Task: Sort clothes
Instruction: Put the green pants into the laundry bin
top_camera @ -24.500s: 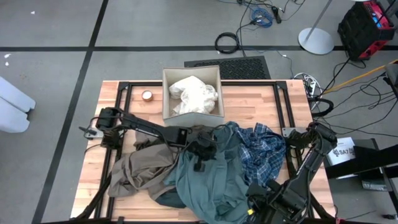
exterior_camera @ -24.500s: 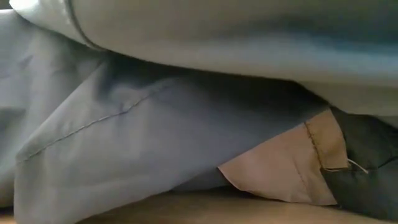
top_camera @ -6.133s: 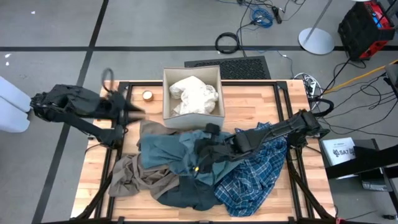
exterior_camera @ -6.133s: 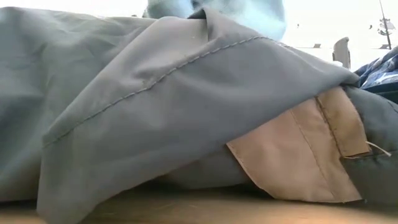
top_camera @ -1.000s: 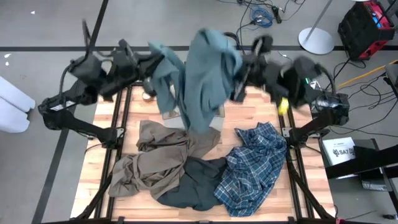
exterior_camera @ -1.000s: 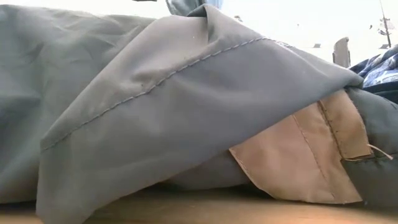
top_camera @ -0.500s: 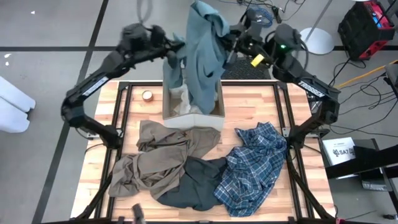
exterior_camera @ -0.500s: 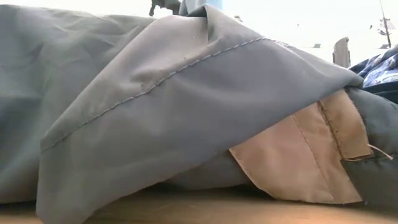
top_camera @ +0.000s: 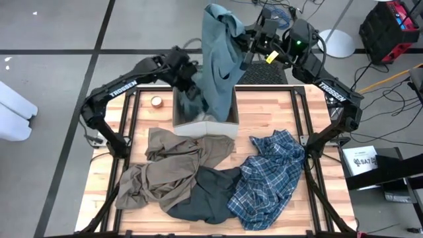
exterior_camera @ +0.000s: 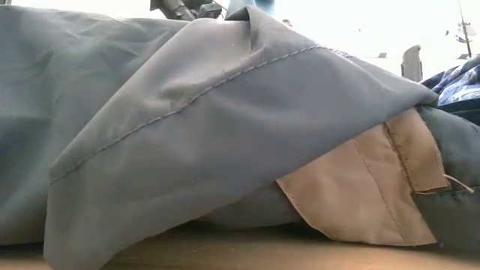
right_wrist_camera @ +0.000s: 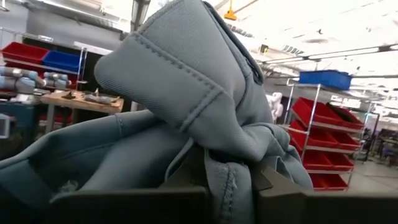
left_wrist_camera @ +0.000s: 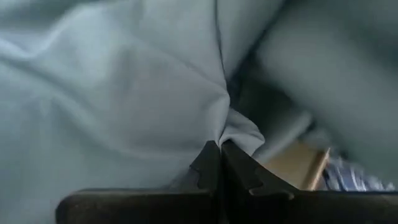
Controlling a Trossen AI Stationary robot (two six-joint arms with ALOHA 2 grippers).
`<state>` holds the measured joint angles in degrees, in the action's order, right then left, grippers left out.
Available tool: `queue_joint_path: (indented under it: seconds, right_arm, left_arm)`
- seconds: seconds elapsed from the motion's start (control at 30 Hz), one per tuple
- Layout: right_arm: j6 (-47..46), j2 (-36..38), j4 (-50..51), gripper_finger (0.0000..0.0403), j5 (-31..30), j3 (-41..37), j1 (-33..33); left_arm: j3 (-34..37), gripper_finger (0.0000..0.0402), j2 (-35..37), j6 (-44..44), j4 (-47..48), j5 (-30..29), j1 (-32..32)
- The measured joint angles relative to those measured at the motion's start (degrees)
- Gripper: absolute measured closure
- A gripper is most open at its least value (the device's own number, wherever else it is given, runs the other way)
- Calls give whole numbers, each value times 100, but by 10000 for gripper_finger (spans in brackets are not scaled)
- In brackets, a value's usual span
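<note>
A teal-grey shirt [top_camera: 218, 59] hangs over the beige fabric box [top_camera: 205, 127] at the table's far middle, its lower part down inside the box. My left gripper [top_camera: 188, 82] is shut on the shirt low at its left side. My right gripper [top_camera: 248, 41] is shut on the shirt's top, high above the box's far side. A tan-brown garment [top_camera: 168, 168], a dark slate one [top_camera: 205, 201] and a blue plaid shirt [top_camera: 268, 175] lie heaped on the near half of the table. The tan-brown garment [exterior_camera: 187, 127] fills the low view. My left gripper pinches a gathered fold of the teal-grey shirt [left_wrist_camera: 231, 127] between its two shut fingers, slanting down from the table's left. The cloth bunches at the fingertips and hangs slack beside them. My right gripper pinches a thick hemmed bunch at the shirt's top [right_wrist_camera: 227, 168] between its two fingers, coming about level from the right. The shirt hangs below it in several folds, lower end in the box.
A roll of tape [top_camera: 156, 101] lies left of the box. The black frame rails [top_camera: 129, 125] run along both sides of the table. Bare wood [top_camera: 277, 112] shows right of the box.
My left gripper has come over to the box, tipping downward. My right gripper has gone toward the far edge and is now high. The teal-grey shirt, stretched between them before, now hangs gathered over the box with its lower part lowered inside.
</note>
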<state>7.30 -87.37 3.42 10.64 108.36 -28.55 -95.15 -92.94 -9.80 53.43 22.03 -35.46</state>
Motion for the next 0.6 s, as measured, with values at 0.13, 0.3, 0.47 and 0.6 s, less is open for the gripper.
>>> queue_joint_path:
  seconds: [0.13, 0.3, 0.47, 0.6]
  right_arm:
    - [-70, 30, 174, 388, 4, 0, 13]
    - [-50, 200, 315, 388, -41, 0, -33]
    - [203, 422, 605, 388, -15, 2, -37]
    - [502, 463, 893, 388, -9, 2, -35]
  left_arm:
    - [0, 398, -97, -3, 466, 28, 292]
    - [0, 398, -129, 126, 956, 260, 537]
    - [0, 395, -128, 194, 966, 249, 516]
    - [0, 353, -128, 625, 742, -563, 420]
